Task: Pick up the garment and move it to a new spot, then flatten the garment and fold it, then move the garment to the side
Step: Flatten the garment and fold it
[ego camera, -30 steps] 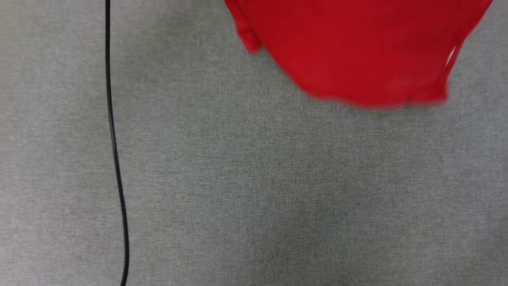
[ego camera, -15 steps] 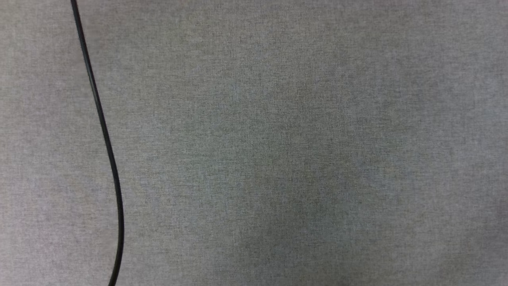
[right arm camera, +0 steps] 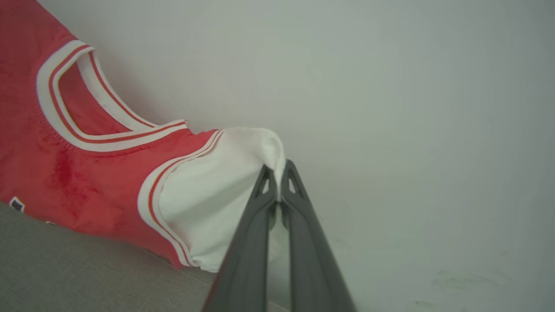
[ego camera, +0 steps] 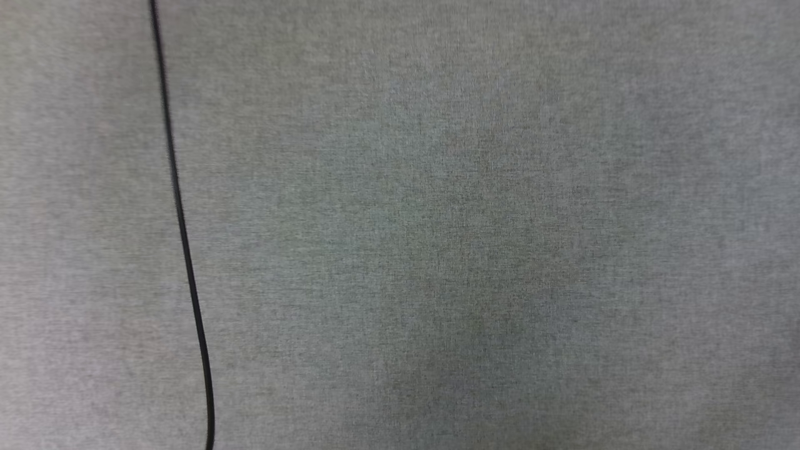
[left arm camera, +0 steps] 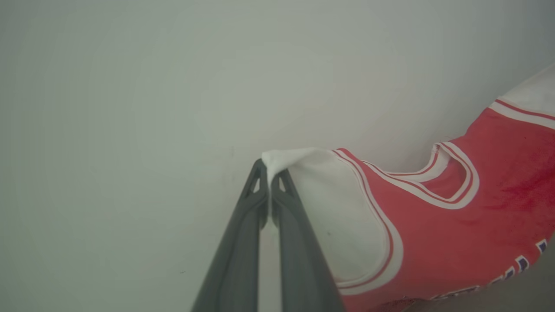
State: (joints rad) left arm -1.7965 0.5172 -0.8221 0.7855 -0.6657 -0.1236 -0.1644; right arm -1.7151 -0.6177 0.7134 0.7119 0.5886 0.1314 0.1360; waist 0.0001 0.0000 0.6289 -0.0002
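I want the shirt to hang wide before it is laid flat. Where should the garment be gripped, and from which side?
Take the garment by the outer tip of each white sleeve, coming in from outside, as the left gripper and right gripper hold it now. That should span the shoulders and collar between them.

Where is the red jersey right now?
In the left wrist view the garment spreads right from the left gripper, which pinches one white sleeve; the right gripper pinches the other.
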